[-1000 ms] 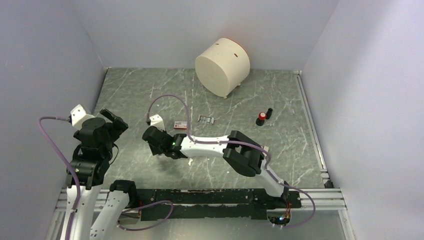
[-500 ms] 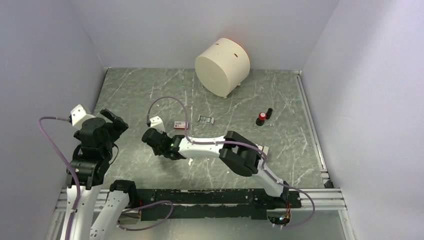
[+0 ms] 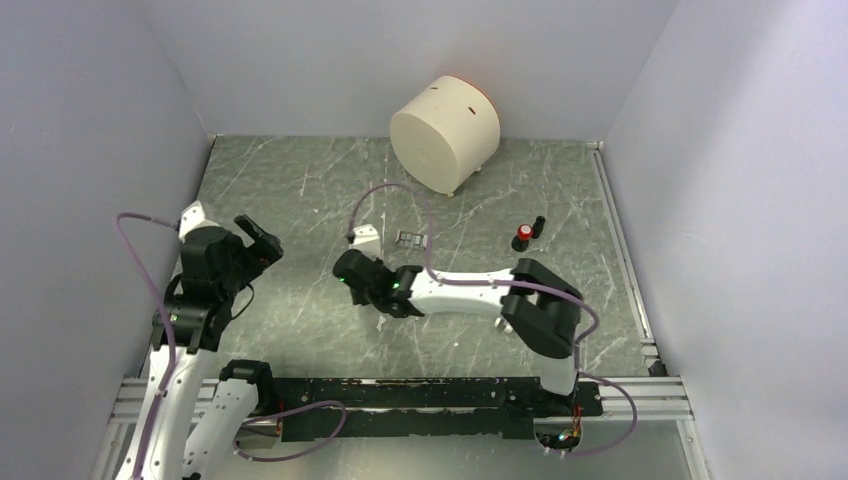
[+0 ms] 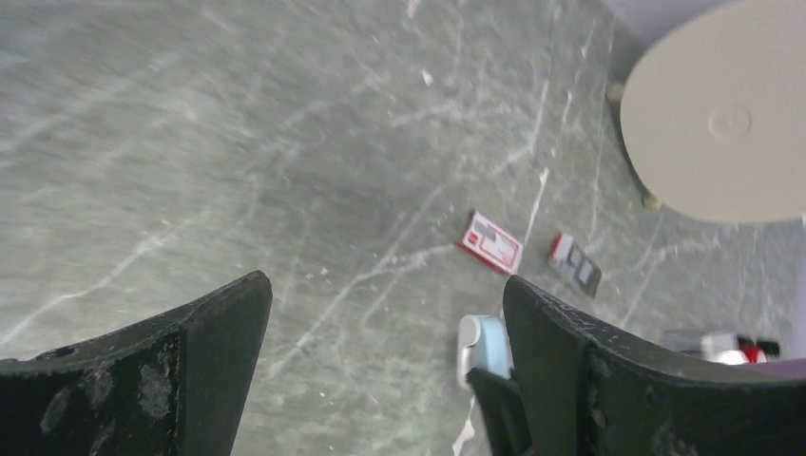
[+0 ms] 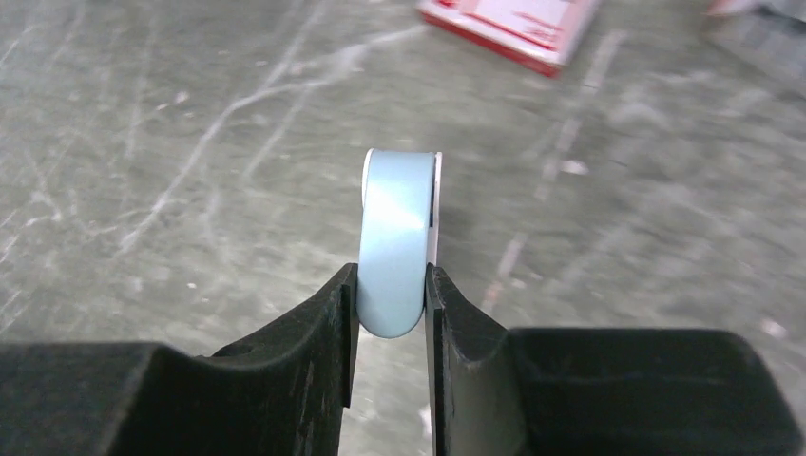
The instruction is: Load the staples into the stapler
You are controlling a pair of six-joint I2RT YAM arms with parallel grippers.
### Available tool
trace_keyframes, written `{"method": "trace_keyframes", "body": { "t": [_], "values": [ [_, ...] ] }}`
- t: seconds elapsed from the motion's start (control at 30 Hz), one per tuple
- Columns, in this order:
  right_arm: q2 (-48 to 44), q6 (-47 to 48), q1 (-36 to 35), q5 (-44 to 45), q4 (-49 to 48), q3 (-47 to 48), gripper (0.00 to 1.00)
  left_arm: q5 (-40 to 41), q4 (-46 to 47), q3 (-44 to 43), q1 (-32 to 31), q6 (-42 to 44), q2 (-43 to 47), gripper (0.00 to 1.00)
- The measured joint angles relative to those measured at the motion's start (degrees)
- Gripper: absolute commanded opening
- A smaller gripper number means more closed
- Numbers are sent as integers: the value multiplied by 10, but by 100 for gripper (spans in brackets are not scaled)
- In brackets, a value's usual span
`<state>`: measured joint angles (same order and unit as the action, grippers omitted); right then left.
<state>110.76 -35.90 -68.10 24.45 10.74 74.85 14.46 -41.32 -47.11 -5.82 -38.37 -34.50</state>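
My right gripper [image 3: 356, 270] is shut on the light-blue stapler [image 5: 397, 237] and holds it on edge just above the table, left of centre. The stapler's pale end shows in the left wrist view [image 4: 480, 347]. The staples [image 3: 411, 239] lie as short dark-grey strips on the table just right of the stapler; they also show in the left wrist view [image 4: 580, 269]. My left gripper [image 3: 262, 241] is open and empty, raised over the left of the table, apart from the stapler.
A small red-and-white cardboard box [image 4: 492, 242] lies flat near the staples and shows beyond the stapler in the right wrist view [image 5: 513, 24]. A cream cylinder [image 3: 445, 133] stands at the back. A small red-and-black object [image 3: 523, 236] sits at the right.
My right gripper has carried the stapler to the right, toward the staples. My left arm has moved a little to the right and down.
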Motion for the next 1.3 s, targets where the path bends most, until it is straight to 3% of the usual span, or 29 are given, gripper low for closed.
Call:
{"method": "trace_keyframes", "body": {
  "t": [0.2,0.43,0.57,0.73,1.1,1.3],
  "values": [
    [-89,-33,25,31,27,-95,24,-124,66,46,0,4,-82,91],
    [-103,-54,25,47,78,-146,27,-261,158,104,-4,2,-188,89],
    [-104,-60,25,45,81,-151,44,-305,198,116,-22,-1,-220,92],
    [-104,-66,25,46,88,-150,48,-338,248,138,-52,-4,-260,94],
    [-111,-77,25,45,119,-138,25,-351,316,184,-108,-22,-294,87],
    [-115,-85,27,37,120,-138,19,-356,370,217,-144,-42,-309,77]
  ]
}}
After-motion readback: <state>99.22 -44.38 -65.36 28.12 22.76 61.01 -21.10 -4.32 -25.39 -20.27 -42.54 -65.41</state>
